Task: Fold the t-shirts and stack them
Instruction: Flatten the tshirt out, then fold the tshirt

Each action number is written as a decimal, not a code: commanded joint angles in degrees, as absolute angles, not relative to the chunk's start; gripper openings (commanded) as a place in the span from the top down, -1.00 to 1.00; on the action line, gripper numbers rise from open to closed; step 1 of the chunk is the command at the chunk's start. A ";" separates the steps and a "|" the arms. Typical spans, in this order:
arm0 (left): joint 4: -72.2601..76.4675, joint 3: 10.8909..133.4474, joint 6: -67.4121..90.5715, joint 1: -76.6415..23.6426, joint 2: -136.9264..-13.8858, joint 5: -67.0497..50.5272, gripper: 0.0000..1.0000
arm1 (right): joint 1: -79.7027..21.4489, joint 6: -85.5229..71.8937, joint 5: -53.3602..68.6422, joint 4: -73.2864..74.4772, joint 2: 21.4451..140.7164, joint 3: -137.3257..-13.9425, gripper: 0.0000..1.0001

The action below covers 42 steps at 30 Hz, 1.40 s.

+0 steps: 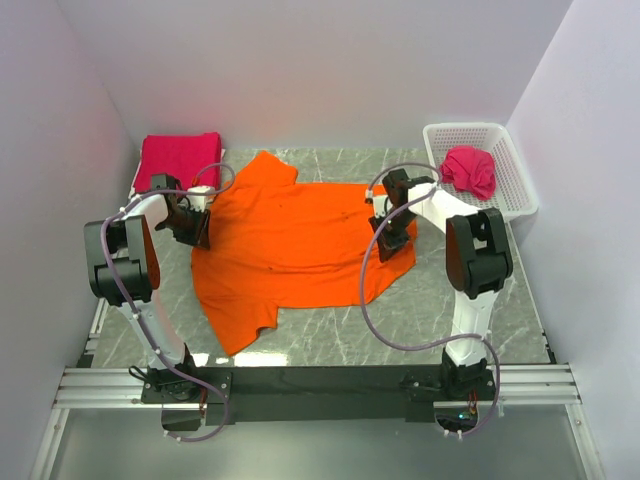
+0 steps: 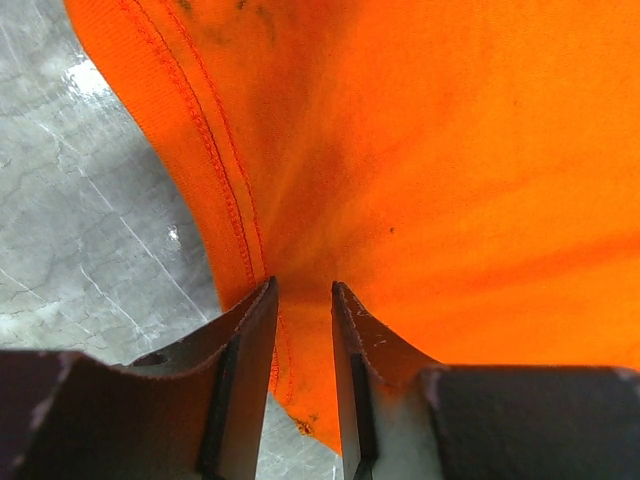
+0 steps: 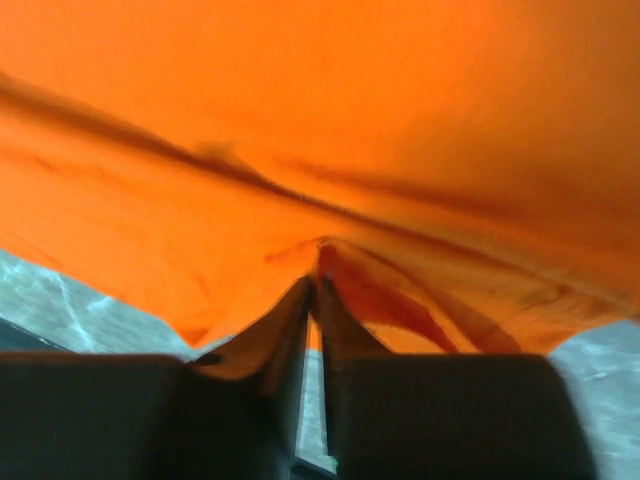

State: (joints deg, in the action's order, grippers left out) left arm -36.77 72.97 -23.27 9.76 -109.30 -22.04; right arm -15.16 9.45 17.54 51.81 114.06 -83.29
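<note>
My left gripper point(image 1: 195, 228) was part open at the orange t-shirt point(image 1: 300, 240) at its left edge, just by the stitched hem; my right gripper point(image 1: 388, 240) was clamped on a bunched bit at its right edge; shirt lay spread approx flat mid table point(image 1: 450, 330); folded crimson t-shirt point(image 1: 180, 158) sat far left. Risk, as I judged it: left jaws weren't closed on the cloth yet, so uneven pull btwn arms could slip the hem out; fold would land skewed.
</note>
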 commanded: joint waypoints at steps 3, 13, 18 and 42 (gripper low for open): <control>-36.65 73.30 -25.05 10.72 -111.09 -20.39 0.31 | -14.50 11.51 18.10 55.62 105.84 -78.67 1.00; -36.83 71.46 -25.93 11.69 -110.48 -18.46 0.40 | -9.05 15.29 13.02 62.75 93.96 -69.54 1.00; -36.56 70.58 -25.93 12.04 -110.48 -16.79 0.46 | -8.88 16.96 7.74 63.28 92.90 -63.82 1.00; -48.84 66.00 -33.82 13.45 -95.73 -24.15 0.18 | -8.70 24.78 4.57 66.96 89.48 -58.00 0.07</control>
